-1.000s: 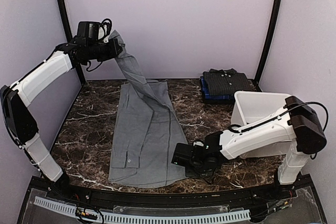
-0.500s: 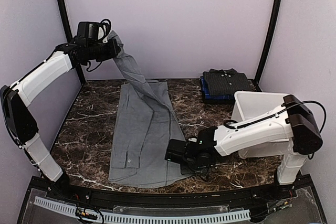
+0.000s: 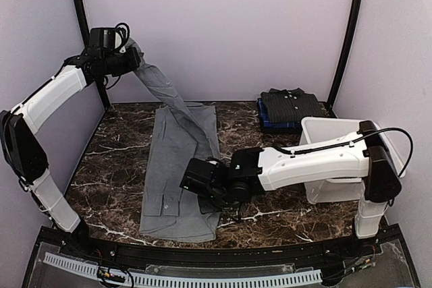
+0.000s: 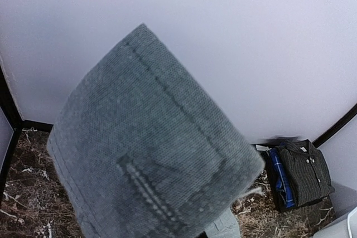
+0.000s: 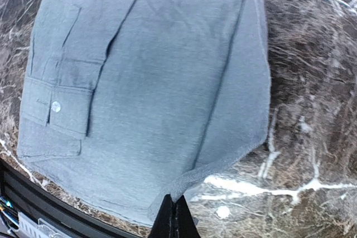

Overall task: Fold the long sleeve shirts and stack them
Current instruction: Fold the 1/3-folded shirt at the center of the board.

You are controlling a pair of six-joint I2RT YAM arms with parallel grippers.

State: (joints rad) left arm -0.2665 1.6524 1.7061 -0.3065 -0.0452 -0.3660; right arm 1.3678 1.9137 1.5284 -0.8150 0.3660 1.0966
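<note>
A: Starting big: table (image 3: 270, 141), with the grey shirt (image 3: 177, 166) spread flat on it, well left of the tub (image 3: 331, 136)?
B: Yes. Body flat, one sleeve held up high, far left of the tub.
A: Folded pile?
B: Dark shirt (image 3: 291, 104) on top of a blue shirt (image 3: 264, 118), just behind the tub.
A: Pincers?
B: Both clenched. The left gripper (image 3: 135, 61) grasps the raised sleeve. The right gripper (image 5: 173, 207) pinches the shirt's near hem, left of the tub, a little above the table.
</note>
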